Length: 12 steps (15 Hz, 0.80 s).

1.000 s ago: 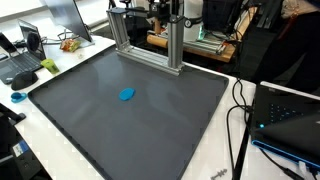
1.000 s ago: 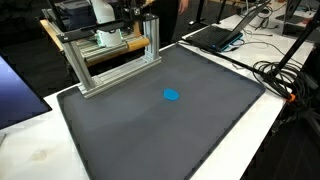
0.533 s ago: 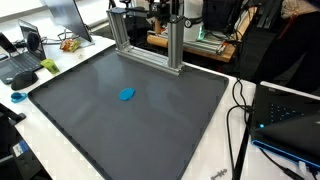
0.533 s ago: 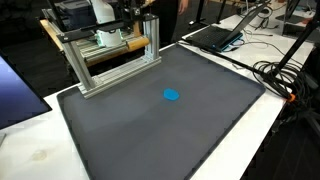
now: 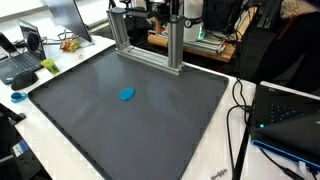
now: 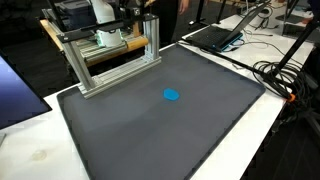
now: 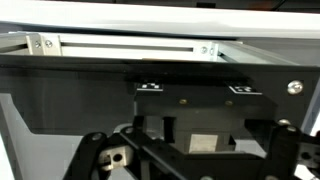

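Note:
A small flat blue object (image 5: 127, 95) (image 6: 172, 95) lies alone near the middle of the dark grey mat (image 5: 130, 135) (image 6: 170, 135). At the mat's far edge stands an aluminium frame (image 5: 150, 45) (image 6: 110, 65). In the wrist view my gripper (image 7: 190, 152) is close in front of this frame. It faces a black box (image 7: 200, 110) that carries two small marker tags and a pale label. Its finger linkages (image 7: 100, 158) stand far apart at the left and right of the picture, open, with the black box between them. The blue object is not in the wrist view. I cannot make out the gripper in either exterior view.
White table margins surround the mat. Laptops (image 5: 22, 55) (image 6: 215, 35) sit beside it, and cables (image 5: 240, 110) (image 6: 285, 80) trail along one side. A black device (image 5: 290, 120) stands at one corner. Equipment and shelves are behind the frame.

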Each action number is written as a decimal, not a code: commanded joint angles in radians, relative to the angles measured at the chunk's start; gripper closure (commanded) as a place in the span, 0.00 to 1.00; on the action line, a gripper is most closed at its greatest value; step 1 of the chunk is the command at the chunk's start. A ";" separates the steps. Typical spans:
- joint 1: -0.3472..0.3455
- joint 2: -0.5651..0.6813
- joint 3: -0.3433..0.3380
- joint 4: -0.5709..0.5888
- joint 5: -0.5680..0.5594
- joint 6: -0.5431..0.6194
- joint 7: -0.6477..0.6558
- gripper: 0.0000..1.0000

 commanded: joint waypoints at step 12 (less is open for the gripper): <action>-0.005 0.050 -0.011 0.226 -0.034 -0.143 -0.035 0.00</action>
